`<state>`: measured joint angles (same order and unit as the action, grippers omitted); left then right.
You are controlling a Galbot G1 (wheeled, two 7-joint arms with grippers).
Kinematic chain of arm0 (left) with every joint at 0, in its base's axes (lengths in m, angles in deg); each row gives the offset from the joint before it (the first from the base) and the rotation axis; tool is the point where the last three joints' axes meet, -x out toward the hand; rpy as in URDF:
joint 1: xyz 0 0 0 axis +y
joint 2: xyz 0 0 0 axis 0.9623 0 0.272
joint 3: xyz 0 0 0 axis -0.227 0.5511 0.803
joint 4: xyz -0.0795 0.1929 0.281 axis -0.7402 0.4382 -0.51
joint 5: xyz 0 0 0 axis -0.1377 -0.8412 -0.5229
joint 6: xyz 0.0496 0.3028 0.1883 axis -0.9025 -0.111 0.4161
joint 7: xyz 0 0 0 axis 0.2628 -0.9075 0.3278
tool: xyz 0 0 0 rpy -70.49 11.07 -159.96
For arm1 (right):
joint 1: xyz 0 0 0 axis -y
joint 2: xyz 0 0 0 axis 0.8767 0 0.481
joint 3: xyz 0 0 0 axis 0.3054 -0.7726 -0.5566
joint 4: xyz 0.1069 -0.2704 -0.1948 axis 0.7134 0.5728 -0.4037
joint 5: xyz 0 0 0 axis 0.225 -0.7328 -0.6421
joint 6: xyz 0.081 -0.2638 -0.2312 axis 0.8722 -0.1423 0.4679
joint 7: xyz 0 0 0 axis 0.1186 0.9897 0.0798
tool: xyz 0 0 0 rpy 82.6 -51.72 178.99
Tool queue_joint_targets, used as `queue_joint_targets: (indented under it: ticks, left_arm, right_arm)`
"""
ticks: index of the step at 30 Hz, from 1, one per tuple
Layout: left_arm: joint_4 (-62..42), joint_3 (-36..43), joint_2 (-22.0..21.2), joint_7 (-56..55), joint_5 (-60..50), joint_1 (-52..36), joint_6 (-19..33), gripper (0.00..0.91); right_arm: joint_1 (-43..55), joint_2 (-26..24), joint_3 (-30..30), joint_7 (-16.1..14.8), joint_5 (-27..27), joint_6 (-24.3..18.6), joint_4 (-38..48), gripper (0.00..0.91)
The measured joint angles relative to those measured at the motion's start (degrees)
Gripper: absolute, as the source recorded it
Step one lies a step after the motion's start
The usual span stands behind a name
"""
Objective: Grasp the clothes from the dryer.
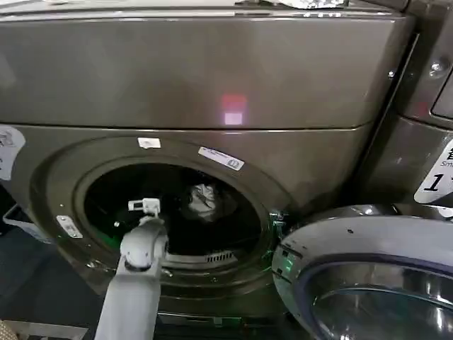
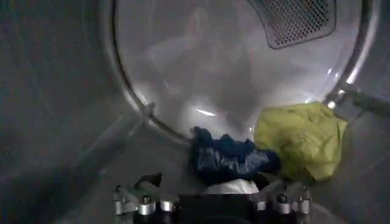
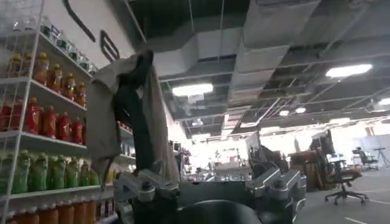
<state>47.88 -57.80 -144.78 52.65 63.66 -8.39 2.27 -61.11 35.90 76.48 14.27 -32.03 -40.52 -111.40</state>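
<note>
L gripper [image 2: 212, 204] sits inside dryer [image 1: 212, 78] drum, fingers spread, prob. lined up over clothes [image 2: 234, 157] on drum floor. R gripper [image 3: 213, 189] is empty, raised clear of the dryer.

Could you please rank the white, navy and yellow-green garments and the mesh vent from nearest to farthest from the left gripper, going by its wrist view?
1. White garment: right at the left gripper, between its fingers.
2. Navy garment: just behind the white one.
3. Yellow-green garment: farther back, beside the navy one.
4. Mesh vent: on the dryer's back wall.
</note>
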Motion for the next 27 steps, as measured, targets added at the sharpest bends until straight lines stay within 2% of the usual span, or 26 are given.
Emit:
queue_joint_targets:
  ticks: [4, 8, 18, 27]
  left_arm:
    - [-2.3, -0.2, 0.5, 4.8, -5.5, -1.9, 0.8, 0.907]
    - [-3.1, -0.4, 0.7, 15.4, -17.5, -3.0, 3.7, 0.907]
    - [-3.8, -0.4, 0.6, 42.1, -52.5, -5.7, 19.8, 0.907]
    - [-6.5, -1.3, 0.4, 58.2, -67.3, -9.4, 32.0, 0.907]
  right_arm:
    - [0.0, -0.1, -0.1, 0.0, -0.1, 0.1, -0.3, 0.907]
    - [0.2, -0.2, -0.5, 0.0, -0.1, 0.2, -0.7, 0.907]
    - [0.3, -0.7, -1.0, 0.0, -0.4, 0.3, -1.1, 0.907]
    - [0.2, -1.1, -1.3, -0.1, -0.4, 0.3, -1.7, 0.907]
